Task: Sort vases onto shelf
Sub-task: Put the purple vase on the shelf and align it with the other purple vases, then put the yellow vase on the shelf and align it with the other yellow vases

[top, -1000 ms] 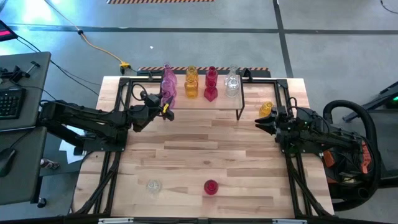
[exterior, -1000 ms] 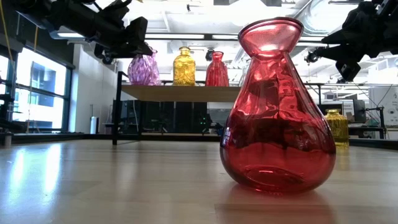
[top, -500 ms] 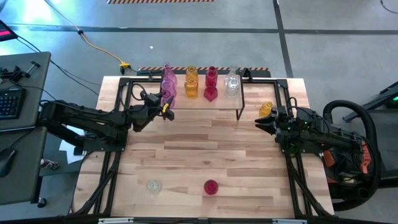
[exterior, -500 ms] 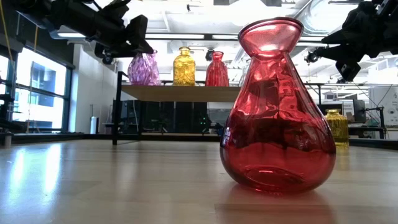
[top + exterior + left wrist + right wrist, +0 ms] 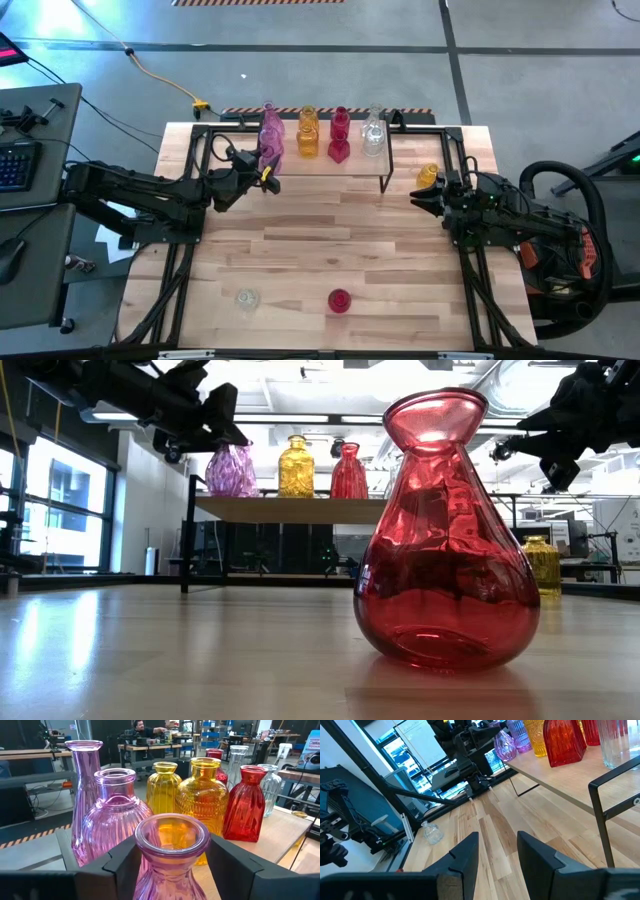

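Note:
The shelf stands at the table's far edge and carries rows of pink, amber, red and clear vases. My left gripper is level at the shelf's left end, open. Its fingers stand on either side of the neck of a pink vase, which rests upright on the shelf. My right gripper hangs open over the table's right side, holding nothing, beside an amber vase. A red vase and a clear vase stand near the front edge.
The shelf's black wire legs stand between my two arms. Bare wooden tabletop lies between the shelf and the two front vases. A desk with a keyboard is left of the table.

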`<action>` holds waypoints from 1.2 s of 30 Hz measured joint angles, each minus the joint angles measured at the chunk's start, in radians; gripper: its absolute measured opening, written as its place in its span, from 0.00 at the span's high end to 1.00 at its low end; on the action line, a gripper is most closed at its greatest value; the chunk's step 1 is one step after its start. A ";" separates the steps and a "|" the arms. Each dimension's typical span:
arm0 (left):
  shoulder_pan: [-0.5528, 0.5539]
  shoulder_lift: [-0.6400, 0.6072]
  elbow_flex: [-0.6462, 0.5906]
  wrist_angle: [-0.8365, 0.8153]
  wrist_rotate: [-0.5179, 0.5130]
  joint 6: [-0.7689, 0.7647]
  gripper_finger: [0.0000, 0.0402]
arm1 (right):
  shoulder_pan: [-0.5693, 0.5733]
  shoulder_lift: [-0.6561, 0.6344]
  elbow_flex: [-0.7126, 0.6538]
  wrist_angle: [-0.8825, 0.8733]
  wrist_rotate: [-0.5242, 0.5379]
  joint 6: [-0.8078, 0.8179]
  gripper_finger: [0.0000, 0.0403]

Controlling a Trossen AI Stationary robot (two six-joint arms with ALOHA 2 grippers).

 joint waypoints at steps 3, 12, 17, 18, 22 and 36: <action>0.000 0.000 0.000 0.000 0.000 0.015 0.46 | 0.000 0.000 0.000 0.000 0.000 0.000 0.71; 0.000 -0.007 0.000 -0.002 -0.018 0.020 0.40 | 0.000 0.000 0.000 0.000 0.000 0.000 0.71; -0.001 -0.045 0.002 0.002 -0.019 0.052 0.37 | 0.000 0.000 0.000 0.000 0.000 0.000 0.71; -0.001 -0.055 0.002 0.002 -0.019 0.056 0.37 | 0.000 0.000 0.000 0.000 0.000 0.000 0.71; -0.001 -0.087 0.002 0.001 0.005 0.095 0.37 | 0.000 0.000 0.000 0.000 0.000 0.000 0.71; 0.000 -0.135 0.002 0.132 0.095 0.232 0.36 | 0.000 0.000 0.000 0.000 0.000 0.000 0.71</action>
